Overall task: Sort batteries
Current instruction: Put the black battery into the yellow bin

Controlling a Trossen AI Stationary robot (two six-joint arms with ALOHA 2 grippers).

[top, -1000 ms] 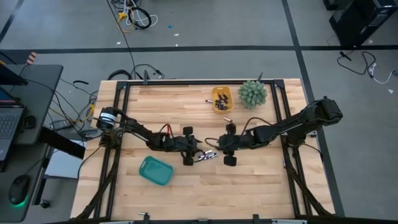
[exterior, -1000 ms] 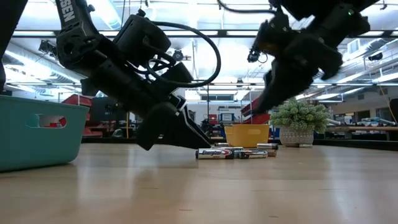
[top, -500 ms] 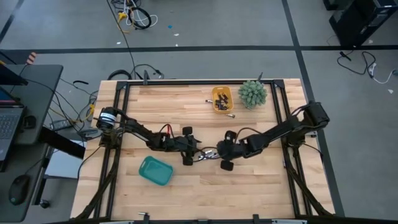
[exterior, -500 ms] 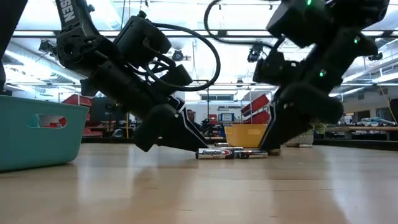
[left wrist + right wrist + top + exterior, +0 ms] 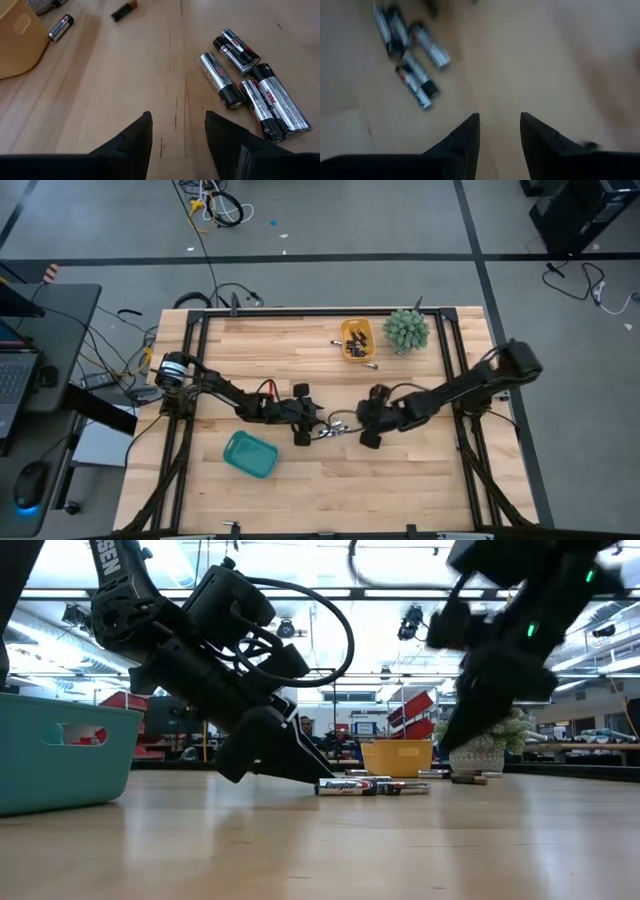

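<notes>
Your batteries (image 5: 250, 85) lie flat in a loose cluster at mid-table between the two grippers, long axes roughly parallel, running on a diagonal in the left wrist view. Since half a second ago the right gripper (image 5: 352, 428) has lifted and pulled back from the cluster; left gripper (image 5: 175, 132) unchanged. Both have fingers apart, holding nothing, touching no cell. More cells lie beside the yellow tray (image 5: 356, 338)

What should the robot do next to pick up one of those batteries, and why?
Probably swing the left end effector sideways over the batteries and lower it around one. Its fingers are open with only bare table between them, and the cluster lies loose just off to one side. The right end effector, also open and empty, hovers nearby.
</notes>
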